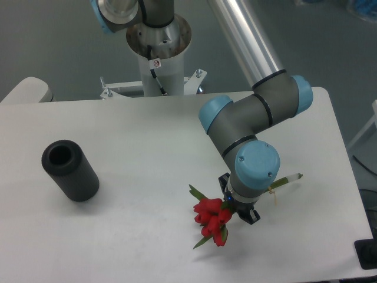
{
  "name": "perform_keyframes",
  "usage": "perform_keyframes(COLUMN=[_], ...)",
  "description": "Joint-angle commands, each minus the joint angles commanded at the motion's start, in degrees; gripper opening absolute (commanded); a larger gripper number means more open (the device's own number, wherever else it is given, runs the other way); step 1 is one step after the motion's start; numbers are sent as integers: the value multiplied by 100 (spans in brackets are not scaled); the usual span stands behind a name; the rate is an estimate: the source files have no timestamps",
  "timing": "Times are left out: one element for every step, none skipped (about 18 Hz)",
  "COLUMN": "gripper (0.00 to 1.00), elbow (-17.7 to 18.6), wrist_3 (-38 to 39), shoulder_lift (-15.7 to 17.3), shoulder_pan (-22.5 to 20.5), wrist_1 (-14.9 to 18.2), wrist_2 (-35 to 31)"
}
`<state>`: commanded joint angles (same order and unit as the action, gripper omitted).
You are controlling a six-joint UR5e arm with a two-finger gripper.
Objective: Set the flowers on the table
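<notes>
Camera view from above shows the arm bent low over the white bench [135,135], its wrist pointing down near the front right part of the top. The claw [238,207] is mostly hidden beneath the blue-capped wrist joint; only dark finger parts show at its lower rim. It appears closed on the flowers [213,219], gripping the stems just behind the red blooms, though the jaws themselves cannot be seen clearly.

The blooms and a few green leaves stick out toward the front edge, on the left of the wrist, while the pale stem end pokes out on the far side toward the right edge. The bunch lies roughly level and is held clear of the bench. A black cylinder [70,170] stands upright well apart, toward the left edge, open end facing up.

My judgement is that the step in hand is the set-down. To do it well, the bunch should come down slowly and level, so blooms and stem end meet the bench together rather than one end tipping. The fingers should then part only after the stems rest on the surface, and the arm should lift straight up, since thin stems or leaves could catch on a finger and be dragged along.
</notes>
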<state>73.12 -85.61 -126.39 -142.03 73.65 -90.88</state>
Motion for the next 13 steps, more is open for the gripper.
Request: perform_keyframes(gripper=[11, 12, 12, 12, 12, 12, 12, 12, 12, 12, 12, 12, 12], elbow=[0, -9, 0, -9, -35, -53, -53, -53, -53, -53, -53, -53, -53], wrist_3=[-9, -9, -9, -9, -9, -9, -9, -9, -9, -9, -9, -9, -9], shoulder_lift=[9, 9, 9, 9, 9, 9, 9, 9, 0, 0, 0, 0, 9], shoulder_pan=[-9, -9, -9, -9, -9, -9, -17, -18, -18, -18, -18, -18, -18], wrist_1=[0, 9, 0, 9, 35, 35, 35, 35, 35, 35, 35, 35, 35], wrist_2=[0, 0, 0, 0, 9, 9, 9, 9, 18, 18, 9, 9, 9])
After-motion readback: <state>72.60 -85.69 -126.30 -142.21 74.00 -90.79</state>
